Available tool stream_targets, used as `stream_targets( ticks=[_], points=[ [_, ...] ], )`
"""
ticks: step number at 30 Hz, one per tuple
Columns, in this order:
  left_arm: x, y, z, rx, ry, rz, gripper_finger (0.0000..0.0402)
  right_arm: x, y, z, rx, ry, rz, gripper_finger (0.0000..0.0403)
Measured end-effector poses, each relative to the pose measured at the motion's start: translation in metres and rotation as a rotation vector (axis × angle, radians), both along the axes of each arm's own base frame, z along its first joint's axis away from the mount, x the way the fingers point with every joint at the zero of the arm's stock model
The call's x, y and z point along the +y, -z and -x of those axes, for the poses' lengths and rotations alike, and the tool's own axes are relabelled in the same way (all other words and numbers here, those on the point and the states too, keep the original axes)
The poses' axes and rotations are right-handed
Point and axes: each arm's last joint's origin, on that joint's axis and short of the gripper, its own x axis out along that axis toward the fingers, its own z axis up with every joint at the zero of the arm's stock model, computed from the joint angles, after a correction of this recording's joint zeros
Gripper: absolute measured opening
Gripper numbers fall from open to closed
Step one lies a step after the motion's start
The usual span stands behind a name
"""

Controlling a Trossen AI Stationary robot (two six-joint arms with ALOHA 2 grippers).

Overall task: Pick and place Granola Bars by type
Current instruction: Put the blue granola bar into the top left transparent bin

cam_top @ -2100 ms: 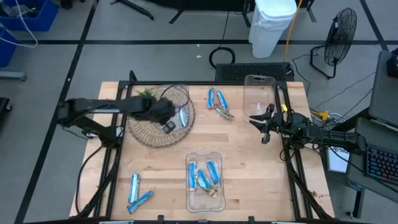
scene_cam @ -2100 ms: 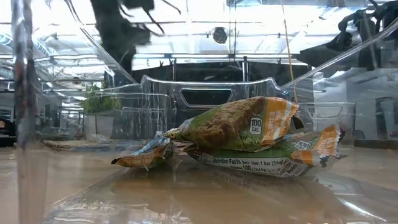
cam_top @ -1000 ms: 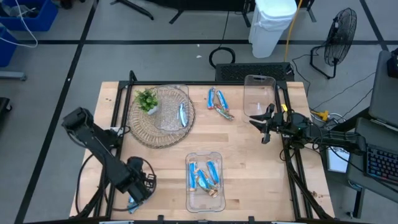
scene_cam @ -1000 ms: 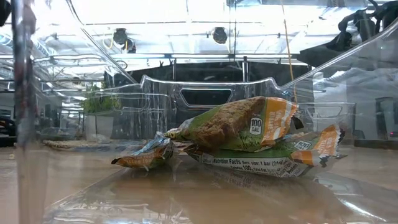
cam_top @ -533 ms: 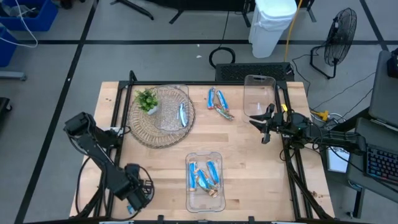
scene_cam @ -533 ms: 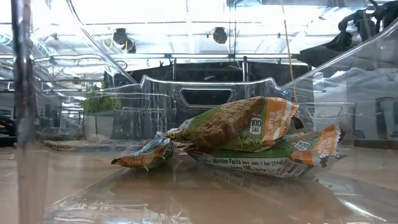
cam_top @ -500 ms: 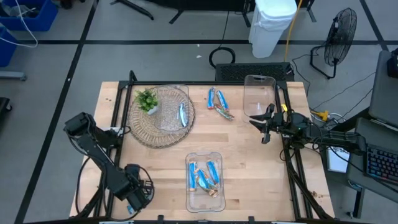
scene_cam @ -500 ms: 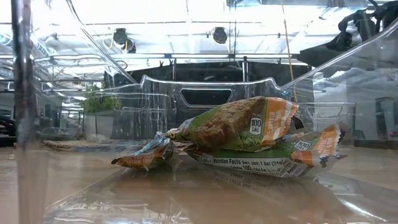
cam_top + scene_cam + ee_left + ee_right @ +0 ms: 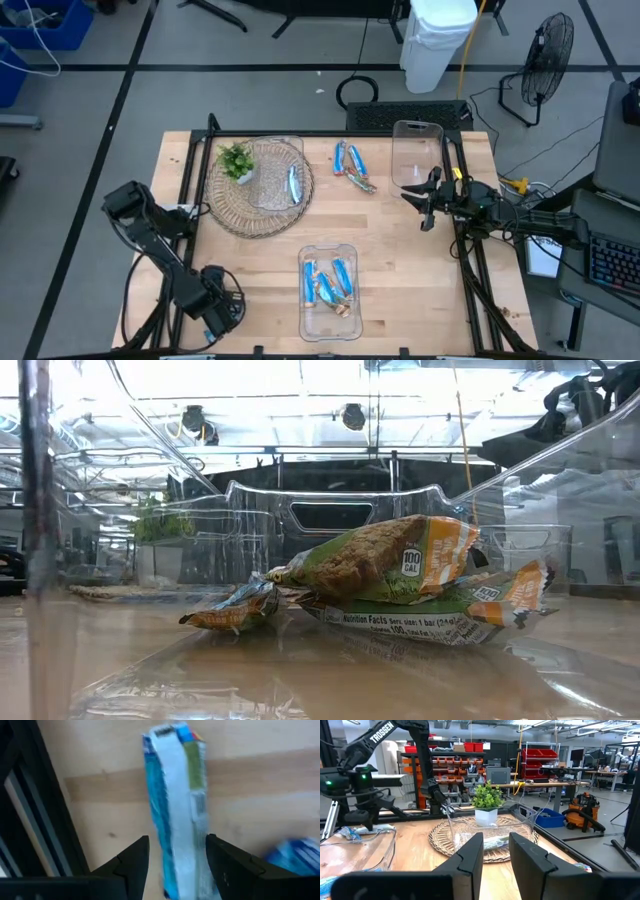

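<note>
Left tool [image 9: 218,318] sits low at the 7 o'clock corner of the table [image 9: 400,260], fingers [image 9: 132,865] half open, straddling a blue-and-white granola bar [image 9: 176,805] that lies flat on the wood; fingers stand either side of the wrapper, not clamped on it. A second blue bar [image 9: 295,857] lies just beside it

Right tool [image 9: 424,203] hangs at the 3 o'clock edge, next to the empty clear tub [image 9: 417,150] at 1 o'clock; fingers [image 9: 470,860] stand a narrow gap apart, nothing between them

Other granola bars:
- clear tray [image 9: 329,318] at 6 o'clock holds several blue bars [image 9: 322,280], plus a tan one at its near end; low view shows green/orange-wrapped bars [image 9: 375,565] piled inside it
- loose cluster of bars [image 9: 351,164] at 12 o'clock, mostly blue, one tan/greenish among them
- one blue bar [image 9: 293,183] in the clear container [image 9: 275,150] standing on the wicker mat [image 9: 225,215] at 10–11 o'clock

Small green plant [image 9: 236,160] sits on the mat beside that container
</note>
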Motion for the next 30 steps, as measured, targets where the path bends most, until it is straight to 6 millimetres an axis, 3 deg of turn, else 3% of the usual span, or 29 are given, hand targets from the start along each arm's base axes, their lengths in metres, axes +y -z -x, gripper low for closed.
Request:
stream_targets(
  ticks=[16, 20, 27, 30],
  points=[
    [0.0015, 0.0091, 0.0021, -0.087, 0.034, -0.037, 0.0195, 0.0, 0.0, 0.0, 0.0, 0.0, 0.0, 0.0084],
    [0.0017, 0.0092, 0.0006, -0.127, 0.054, -0.054, 0.0153, 0.0, 0.0001, 0.0, 0.0, 0.0, 0.0, 0.0084],
    [0.0031, 0.0087, -0.0012, -0.192, 0.106, -0.099, 0.0032, 0.0, 0.0, 0.0, 0.0, 0.0, 0.0, 0.0084],
    [0.005, 0.0083, -0.0018, -0.225, 0.125, -0.14, 0.0015, 0.0, 0.0, 0.0, 0.0, 0.0, 0.0, 0.0084]
  ],
)
